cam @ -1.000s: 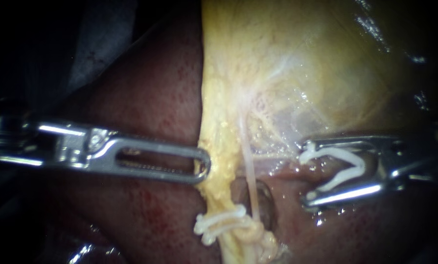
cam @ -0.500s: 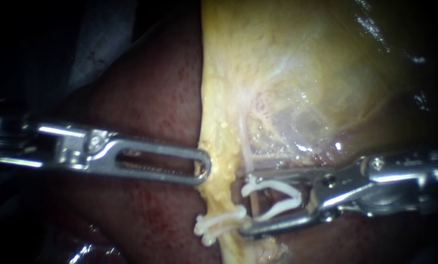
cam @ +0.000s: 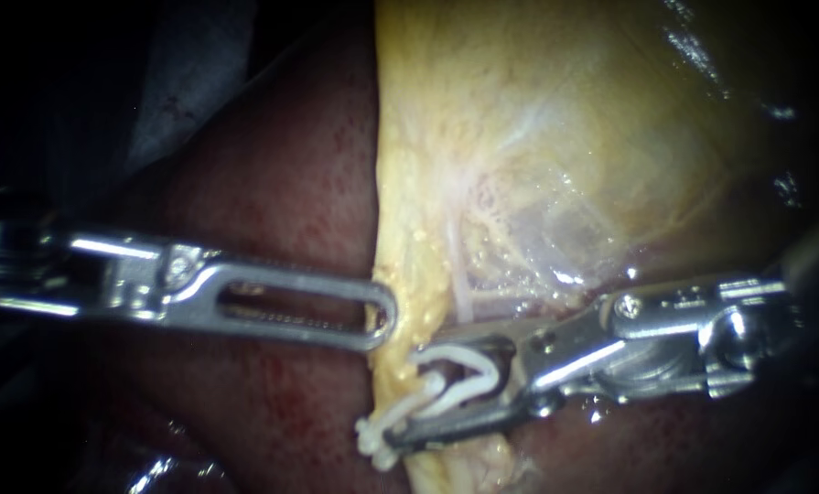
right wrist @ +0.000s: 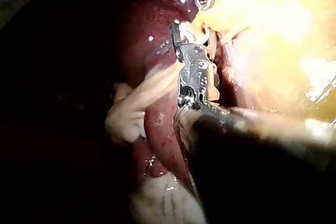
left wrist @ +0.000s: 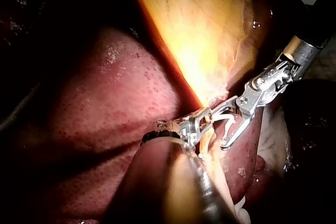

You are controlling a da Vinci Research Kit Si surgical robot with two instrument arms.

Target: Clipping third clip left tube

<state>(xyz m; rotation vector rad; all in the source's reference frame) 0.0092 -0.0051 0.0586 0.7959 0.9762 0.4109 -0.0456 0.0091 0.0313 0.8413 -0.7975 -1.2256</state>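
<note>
Tube [cam: 461,291] runs into the open clip [cam: 468,380] gripped in the right instrument's pincer [cam: 407,398].

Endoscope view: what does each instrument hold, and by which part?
The right instrument holds a white clip, open, its legs seated against both jaws. The left instrument pinches the edge of the yellow tissue at its jaw tips.

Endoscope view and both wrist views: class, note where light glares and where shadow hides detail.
Endoscope view: glints on the left instrument and right instrument, which carries a clip, darkness around the edges. Left wrist view: the gallbladder glows overlit, the liver lies dim. Right wrist view: gallbladder washed out by light, the right instrument's shaft in deep shadow.
</note>
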